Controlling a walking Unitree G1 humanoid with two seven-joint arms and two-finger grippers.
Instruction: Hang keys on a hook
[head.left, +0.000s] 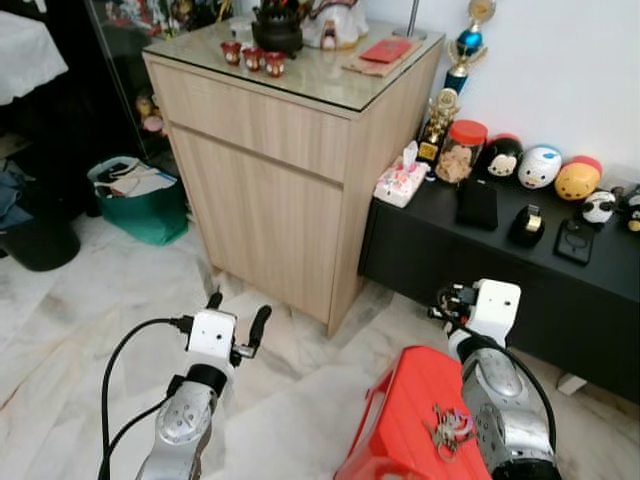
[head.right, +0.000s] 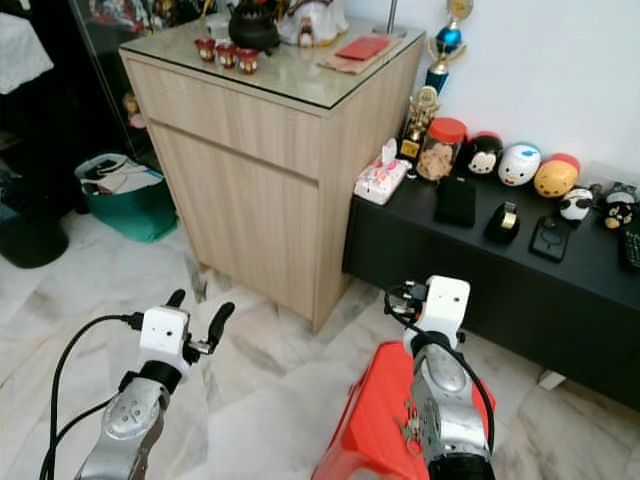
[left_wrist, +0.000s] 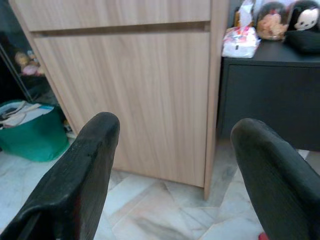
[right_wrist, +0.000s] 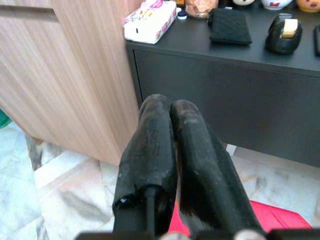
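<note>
On the red stool (head.left: 405, 415) at five o'clock lie the keys (head.left: 447, 428); right hand (right_wrist: 172, 117) pinched empty, left hand (left_wrist: 175, 170) spread wide.

Tall wooden cabinet (head.left: 270, 160) fills the upper middle, green bag (head.left: 140, 200) at far left. Black low shelf (head.left: 540, 290) on the right holds round plush toys (head.left: 540, 165); red stool (head.left: 400, 420) at the bottom.
</note>
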